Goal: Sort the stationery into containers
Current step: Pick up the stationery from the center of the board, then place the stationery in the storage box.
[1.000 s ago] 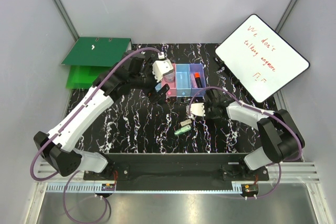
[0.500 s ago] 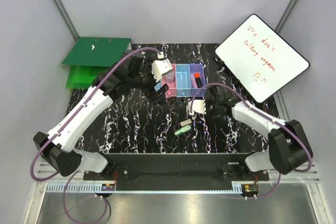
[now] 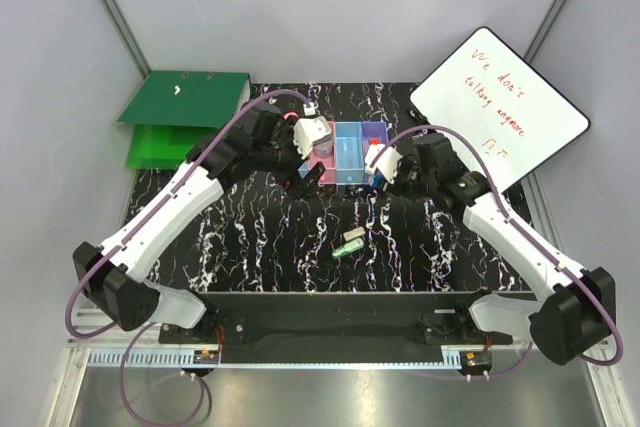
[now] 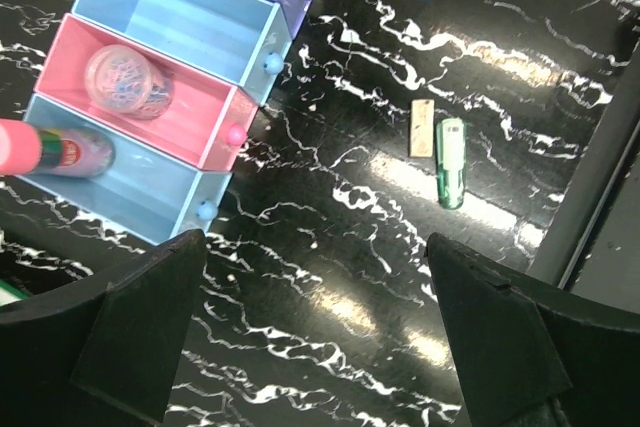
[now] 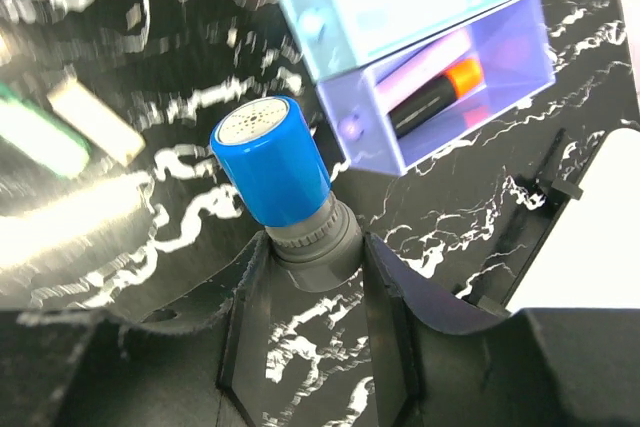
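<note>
The containers point(image 3: 347, 152) form a row of four bins at the back middle of the table. In the left wrist view the near blue bin point(image 4: 150, 192) holds a pink-capped tube point(image 4: 50, 149). The pink bin point(image 4: 190, 107) holds a clear box of clips point(image 4: 127, 80), and the purple bin point(image 5: 505, 52) an orange marker point(image 5: 440, 92). My right gripper point(image 5: 315, 247) is shut on a blue-capped grey cylinder point(image 5: 272, 162), held in the air just in front of the purple bin. A green piece point(image 4: 452, 162) and a beige piece point(image 4: 422, 128) lie on the table. My left gripper point(image 4: 315, 242) hangs open beside the bins' left end.
Green binders point(image 3: 180, 112) lie at the back left. A whiteboard point(image 3: 498, 107) leans at the back right, close behind the right arm. The marbled black tabletop point(image 3: 270, 237) ends at a metal rail along the near edge.
My right gripper has carried the blue-capped cylinder from the table's middle back and up to the purple bin's front. The left arm has shifted slightly and stayed open.
</note>
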`<control>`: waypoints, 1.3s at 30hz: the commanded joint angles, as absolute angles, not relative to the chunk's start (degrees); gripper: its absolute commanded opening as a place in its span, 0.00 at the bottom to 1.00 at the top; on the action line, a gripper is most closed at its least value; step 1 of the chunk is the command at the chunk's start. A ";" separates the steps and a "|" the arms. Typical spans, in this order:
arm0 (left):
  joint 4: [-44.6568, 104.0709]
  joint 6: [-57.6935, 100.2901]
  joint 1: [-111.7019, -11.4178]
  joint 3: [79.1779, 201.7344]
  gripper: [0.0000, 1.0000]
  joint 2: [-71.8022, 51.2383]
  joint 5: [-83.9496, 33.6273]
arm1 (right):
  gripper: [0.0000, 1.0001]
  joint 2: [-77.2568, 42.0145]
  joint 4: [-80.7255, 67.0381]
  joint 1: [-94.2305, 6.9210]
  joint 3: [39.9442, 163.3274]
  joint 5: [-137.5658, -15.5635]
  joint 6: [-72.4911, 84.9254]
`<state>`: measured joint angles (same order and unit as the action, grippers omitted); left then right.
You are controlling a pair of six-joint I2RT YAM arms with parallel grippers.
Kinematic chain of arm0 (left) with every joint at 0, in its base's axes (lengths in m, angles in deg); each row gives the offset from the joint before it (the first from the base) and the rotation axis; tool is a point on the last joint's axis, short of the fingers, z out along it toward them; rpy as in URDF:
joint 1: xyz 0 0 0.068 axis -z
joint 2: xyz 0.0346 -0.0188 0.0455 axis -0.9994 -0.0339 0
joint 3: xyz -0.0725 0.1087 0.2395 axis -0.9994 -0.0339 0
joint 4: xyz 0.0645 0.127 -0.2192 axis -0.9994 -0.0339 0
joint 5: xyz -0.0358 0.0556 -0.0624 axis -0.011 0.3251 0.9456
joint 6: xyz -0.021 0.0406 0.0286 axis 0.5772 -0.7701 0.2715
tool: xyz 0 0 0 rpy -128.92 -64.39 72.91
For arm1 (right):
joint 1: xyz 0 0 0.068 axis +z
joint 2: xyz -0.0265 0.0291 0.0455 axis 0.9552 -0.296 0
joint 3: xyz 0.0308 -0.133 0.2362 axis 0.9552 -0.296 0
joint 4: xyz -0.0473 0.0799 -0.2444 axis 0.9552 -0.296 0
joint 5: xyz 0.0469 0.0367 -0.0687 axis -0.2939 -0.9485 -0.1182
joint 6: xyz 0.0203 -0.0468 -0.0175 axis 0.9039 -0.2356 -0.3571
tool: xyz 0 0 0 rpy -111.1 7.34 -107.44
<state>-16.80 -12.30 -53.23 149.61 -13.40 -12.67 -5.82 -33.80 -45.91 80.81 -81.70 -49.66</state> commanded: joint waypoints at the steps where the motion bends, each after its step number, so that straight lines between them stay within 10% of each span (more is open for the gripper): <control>1: -11.16 -8.04 -53.52 150.11 0.99 -14.94 -9.17 | 0.05 -3.95 -33.41 -46.06 87.52 -83.25 -37.17; 39: 3.87 5.41 -53.52 163.91 0.92 -30.06 11.93 | 0.05 -3.51 -31.74 -39.47 91.21 -77.45 -31.62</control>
